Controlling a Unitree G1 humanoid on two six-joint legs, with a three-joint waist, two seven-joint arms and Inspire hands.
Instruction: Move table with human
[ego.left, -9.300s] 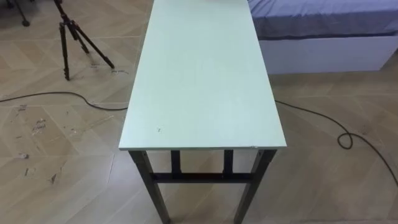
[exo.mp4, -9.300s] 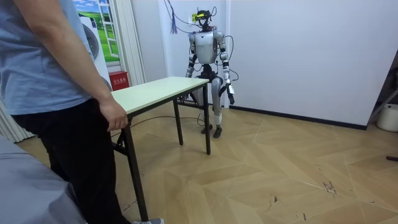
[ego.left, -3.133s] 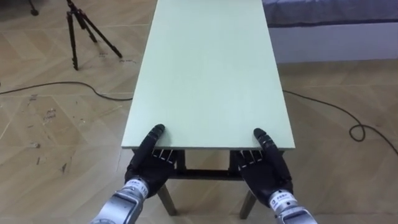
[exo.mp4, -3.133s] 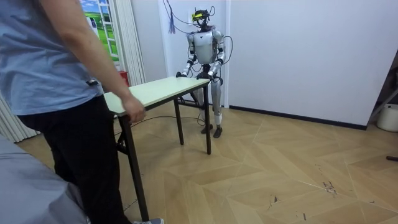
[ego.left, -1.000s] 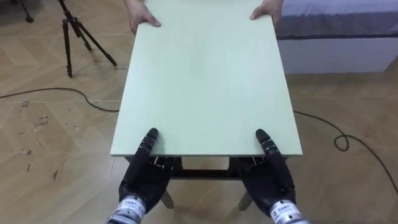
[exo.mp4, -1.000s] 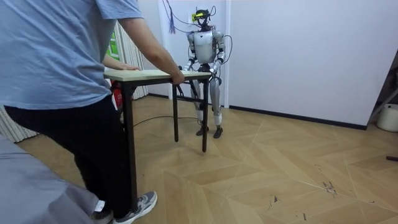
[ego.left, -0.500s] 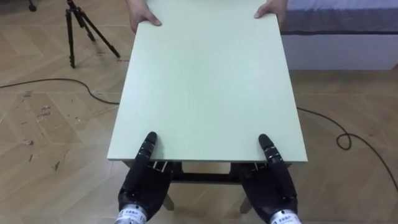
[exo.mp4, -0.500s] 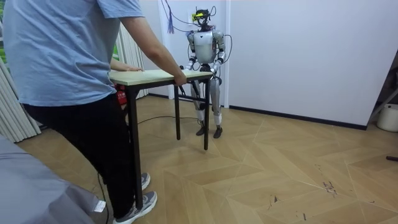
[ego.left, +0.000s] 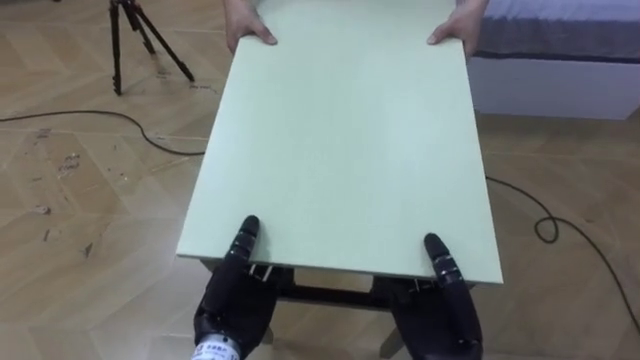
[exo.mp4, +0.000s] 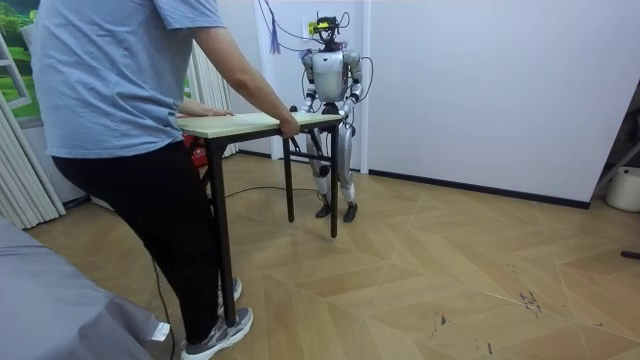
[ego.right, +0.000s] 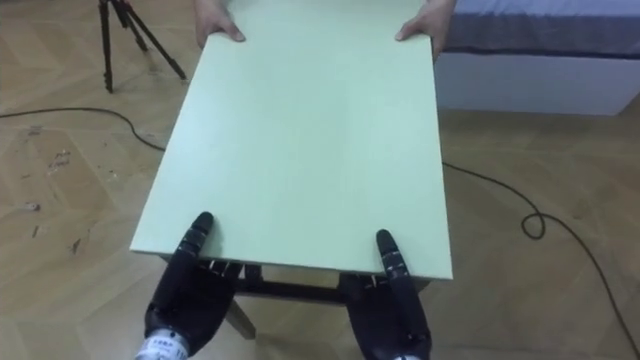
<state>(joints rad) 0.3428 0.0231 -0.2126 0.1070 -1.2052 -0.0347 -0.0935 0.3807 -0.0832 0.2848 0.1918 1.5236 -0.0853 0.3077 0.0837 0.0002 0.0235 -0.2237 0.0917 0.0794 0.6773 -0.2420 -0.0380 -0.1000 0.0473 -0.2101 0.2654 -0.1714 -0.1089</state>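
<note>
Soft, even indoor light in all views; can't tell the source. Table (ego.left: 340, 140) top is lit flat from edge to edge & reads matte. Under its near edge the frame drops into deep shade w/ little detail. Wood floor (ego.left: 90, 200) around it is evenly lit, w/ faint, soft-edged shadows. Room view is bright: white wall (exo.mp4: 480, 90) is lit uniformly, and the floor is paler w/ a mild sheen toward the skirting. Shadows beneath the table legs are weak. Person (exo.mp4: 120, 100) in the fg is well lit on the shirt; the trousers read as one dark mass.
</note>
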